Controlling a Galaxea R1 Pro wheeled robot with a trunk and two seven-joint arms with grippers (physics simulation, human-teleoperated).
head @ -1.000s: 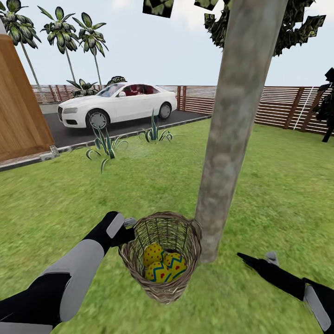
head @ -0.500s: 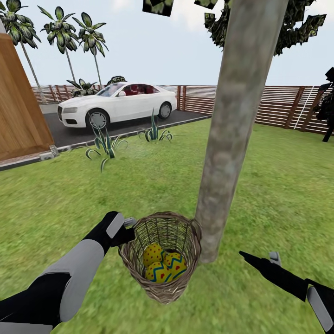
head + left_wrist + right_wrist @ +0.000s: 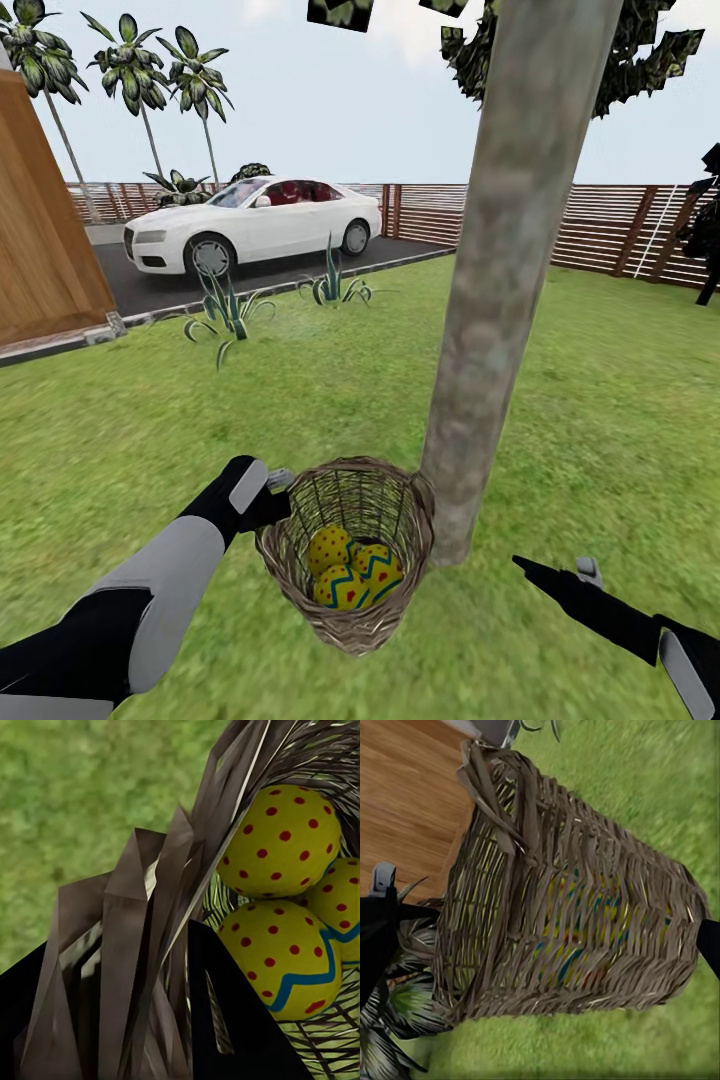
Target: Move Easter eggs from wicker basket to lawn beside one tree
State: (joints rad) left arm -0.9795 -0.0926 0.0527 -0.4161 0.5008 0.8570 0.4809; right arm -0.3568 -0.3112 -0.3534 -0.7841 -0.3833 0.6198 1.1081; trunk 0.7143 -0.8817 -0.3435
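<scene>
From the head view, the brown woven-twig wicker basket (image 3: 346, 550) is held up off the green lawn (image 3: 620, 420) in front of the thick grey-brown tree trunk (image 3: 500, 300), three yellow zigzag-banded eggs (image 3: 350, 572) inside; the left gripper (image 3: 268, 495) is clamped on its rim, and the right gripper (image 3: 555, 575) hovers near, fingers apart. The left wrist view shows twigs pinched between dark fingers (image 3: 225, 1020) beside the eggs (image 3: 281, 952); the right wrist view faces the basket's wall (image 3: 570, 922). Unloading seems not yet begun: next, the right gripper should reach in for an egg.

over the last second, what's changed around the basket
The right gripper drifted slightly, down and back toward the robot, staying on the lawn side of the tree, apart from the wicker basket. The left gripper stayed clamped on the rim; all three Easter eggs stayed inside.
</scene>
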